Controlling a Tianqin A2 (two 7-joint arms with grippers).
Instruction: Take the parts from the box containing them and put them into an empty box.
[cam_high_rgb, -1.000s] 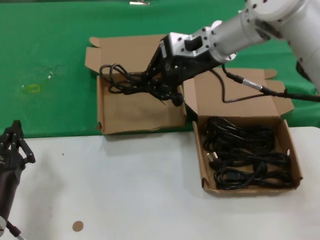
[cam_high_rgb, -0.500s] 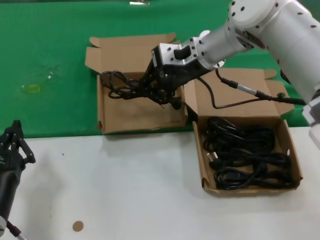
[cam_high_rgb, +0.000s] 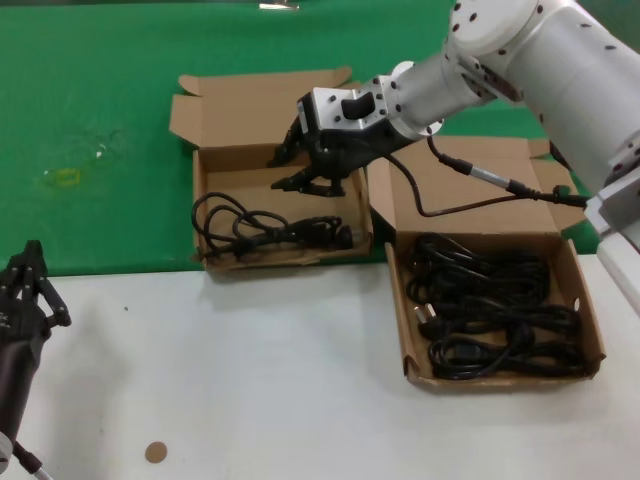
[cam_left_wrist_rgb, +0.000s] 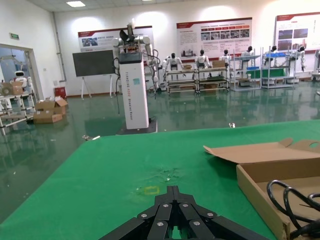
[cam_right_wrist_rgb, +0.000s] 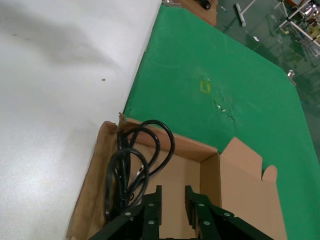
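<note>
The nearly square brown box (cam_high_rgb: 240, 172) sits on the green cloth with one black cable bundle (cam_high_rgb: 265, 228) lying along its low front wall. My right gripper (cam_high_rgb: 290, 168) hovers open and empty just above that box's far part. In the right wrist view the open gripper (cam_right_wrist_rgb: 172, 192) is over the box's floor (cam_right_wrist_rgb: 187, 170), with the cable bundle (cam_right_wrist_rgb: 131, 165) beside it. The longer brown box (cam_high_rgb: 400, 300) to the right holds several black cables (cam_high_rgb: 490, 300). My left gripper (cam_high_rgb: 30, 262) is shut and parked at the near left.
The white table (cam_high_rgb: 250, 380) lies in front and the green cloth (cam_high_rgb: 90, 120) behind. The longer box's raised lid (cam_high_rgb: 470, 190) stands right next to my right arm. In the left wrist view the shut gripper (cam_left_wrist_rgb: 173, 190) faces the green cloth, with the square box's wall (cam_left_wrist_rgb: 260, 185) off to one side.
My right gripper held the cable bundle over the square box, then opened. The bundle dropped to the box's front and the gripper sank slightly. The left arm has not moved.
</note>
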